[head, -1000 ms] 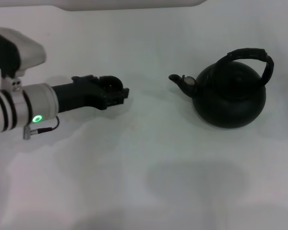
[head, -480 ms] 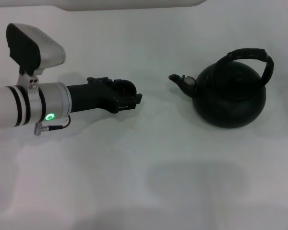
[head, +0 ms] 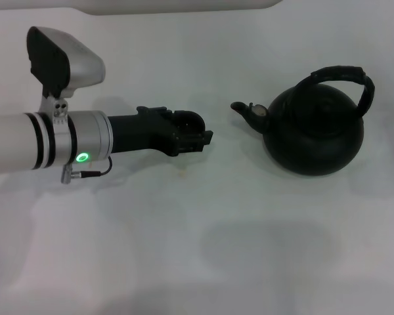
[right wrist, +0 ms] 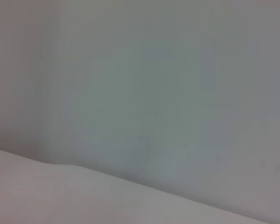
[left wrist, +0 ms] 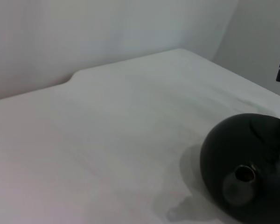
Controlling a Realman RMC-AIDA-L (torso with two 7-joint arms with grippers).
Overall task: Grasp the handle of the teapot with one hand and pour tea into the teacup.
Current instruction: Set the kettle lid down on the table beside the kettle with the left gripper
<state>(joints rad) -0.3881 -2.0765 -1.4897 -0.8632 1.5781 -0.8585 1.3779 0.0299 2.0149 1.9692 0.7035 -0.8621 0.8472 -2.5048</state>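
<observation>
White, matte tabletop [head: 203, 262] fills nearly the whole head view, a pale wall band along the top edge. At centre right sits the teapot [head: 315, 134], squat, round and matte black, its short curved spout [head: 246, 111] pointing toward the middle of the frame. Over it arches the handle [head: 341, 75], black with a wrapped, ribbed surface.

From the left edge comes the left arm, white sleeve with a green light, ending in the black left gripper [head: 200, 139] near frame centre, apart from the spout and holding the black teacup. Whether its jaws stand open I cannot tell. In the left wrist view the pot bulges at lower right, spout mouth [left wrist: 245, 173] facing the lens.

No tea is visible in any view, and the right gripper is out of sight; its camera shows only bare wall and the table's edge.

By its look the pot is rigid and likely heavy, heavier if filled. The smooth body offers little purchase. The ribbed wrap at the top of the arch looks like the best hold, balanced over the belly for tipping.
</observation>
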